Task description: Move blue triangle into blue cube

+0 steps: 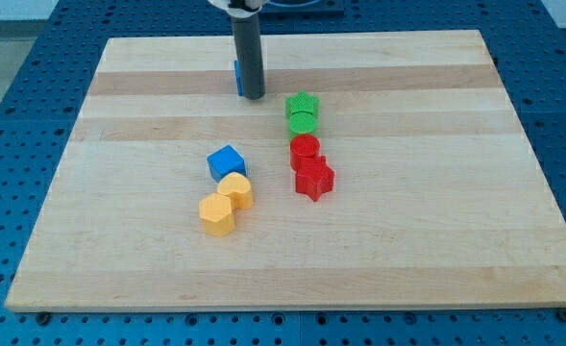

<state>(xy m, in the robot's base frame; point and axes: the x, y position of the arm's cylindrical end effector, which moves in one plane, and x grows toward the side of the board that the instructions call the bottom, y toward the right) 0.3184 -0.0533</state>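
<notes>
One small blue triangle block (236,77) peeked out left of my tip (252,96), orientation hidden; the blue cube (226,161) sat well below on the wooden table (436,240).

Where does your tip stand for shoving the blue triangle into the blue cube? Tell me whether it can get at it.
Probably yes. My tip is right against the blue triangle, which peeks out on the rod's left, mostly hidden. The blue cube lies toward the view's bottom with bare board between; I may need to get round to the triangle's top side first.
</notes>
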